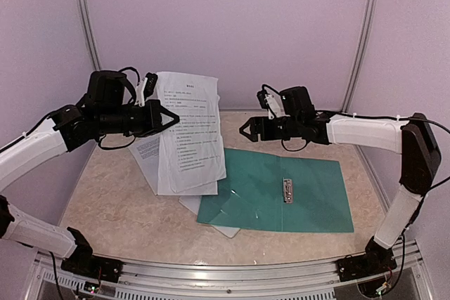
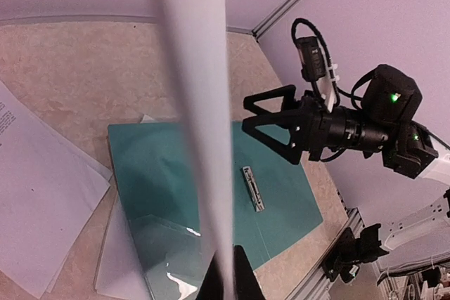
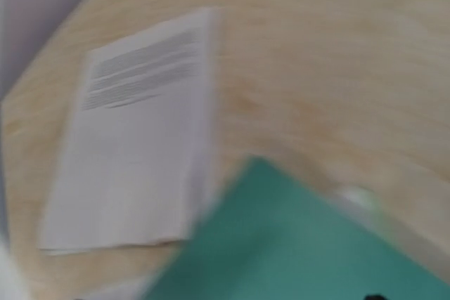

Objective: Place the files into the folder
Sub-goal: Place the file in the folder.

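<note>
Top external view shows you the left fingers (image 1: 171, 119) pinched shut on the edge of a raised sheet (image 1: 188, 131), which hangs upright just left of the folder (image 1: 309, 201). The rest of the files (image 1: 149, 154) lie on the counter (image 1: 112, 201) under it, one sheet poking out from beneath the folder's near left corner. The folder lies open and flat, its metal clip (image 1: 287, 190) at the spine, and your right fingers (image 1: 247, 130) stand wide apart, holding nothing, in the air near its far left corner.

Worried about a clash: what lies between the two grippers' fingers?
Only the raised sheet in the left gripper; beyond its edge, bare air up to the right gripper, seen from the top view.
</note>
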You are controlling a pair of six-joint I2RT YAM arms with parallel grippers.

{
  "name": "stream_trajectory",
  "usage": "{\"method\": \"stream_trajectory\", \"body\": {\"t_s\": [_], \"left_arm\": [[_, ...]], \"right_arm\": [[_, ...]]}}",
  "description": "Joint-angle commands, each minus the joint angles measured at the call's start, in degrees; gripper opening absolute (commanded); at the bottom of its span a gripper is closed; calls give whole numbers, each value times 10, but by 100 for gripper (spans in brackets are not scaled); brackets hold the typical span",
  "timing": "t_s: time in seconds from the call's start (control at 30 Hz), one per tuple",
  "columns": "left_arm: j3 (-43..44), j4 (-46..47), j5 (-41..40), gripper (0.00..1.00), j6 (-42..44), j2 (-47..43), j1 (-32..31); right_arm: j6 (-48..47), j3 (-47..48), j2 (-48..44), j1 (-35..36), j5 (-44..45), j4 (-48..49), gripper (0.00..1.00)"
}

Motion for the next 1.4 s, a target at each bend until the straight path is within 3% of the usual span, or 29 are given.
{"method": "stream_trajectory", "body": {"t_s": [0.0,0.2,0.57,0.93,1.37], "left_arm": [[-47,66,68,0,-63,68,4],[-83,117,81,0,-96,176,14],[-97,212,103,0,-154,354,24],[-108,258,92,6,-188,390,14],[-104,251,68,17,-189,389,7]], "right_arm": [[0,-70,-67,-33,33,-32,83],[5,-113,-61,-41,26,-44,84],[36,-212,-6,-17,-40,22,83],[41,-213,18,35,-26,18,80],[77,-241,8,82,-8,22,76]]}}
